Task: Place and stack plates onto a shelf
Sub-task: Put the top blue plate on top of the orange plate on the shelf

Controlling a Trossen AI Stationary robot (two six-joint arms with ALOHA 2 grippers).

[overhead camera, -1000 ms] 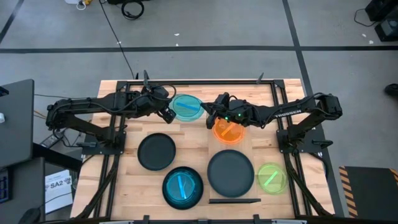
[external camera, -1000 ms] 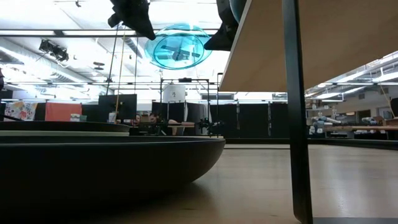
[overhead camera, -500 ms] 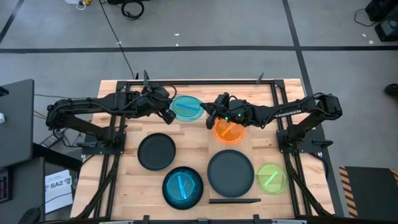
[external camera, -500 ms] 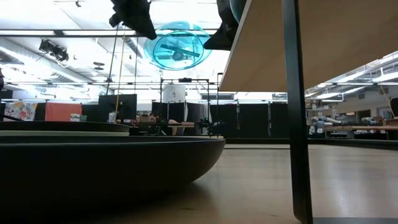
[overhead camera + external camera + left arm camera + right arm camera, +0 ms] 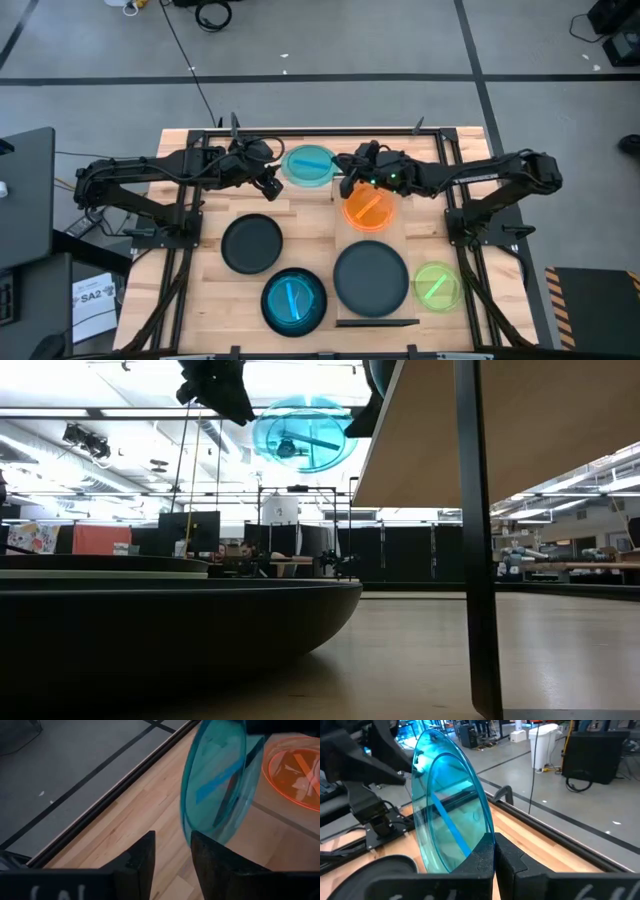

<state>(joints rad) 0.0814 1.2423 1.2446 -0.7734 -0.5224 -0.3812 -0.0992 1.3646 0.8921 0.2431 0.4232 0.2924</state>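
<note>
A translucent teal-blue plate (image 5: 308,165) hangs in the air over the table's far middle, with my right gripper (image 5: 494,851) shut on it. My left gripper (image 5: 172,851) stands open just left of the plate, whose rim (image 5: 192,827) lies a little beyond its fingertips. An orange plate (image 5: 367,208) and a black plate (image 5: 370,278) lie in a row on the shelf (image 5: 500,430), a pale plank raised on a dark post. In the low view the teal plate (image 5: 305,438) shows high up between the two grippers. My right gripper pinches the teal plate's rim (image 5: 487,832) between its two fingers, on the side toward the table's right. The fingers come roughly level from the right. The plate stands tilted on edge, lifted clear of the table.
A black plate (image 5: 252,243) lies near left of centre. A black plate with a teal one in it (image 5: 294,300) lies at the near edge, and a lime-green plate (image 5: 437,285) at the near right. The arm mounts stand at both sides.
My left gripper has opened and let go of the teal plate. My right gripper has carried the plate a little toward the table's right and far edge, uncovering more of the orange plate. The plate stays lifted clear.
</note>
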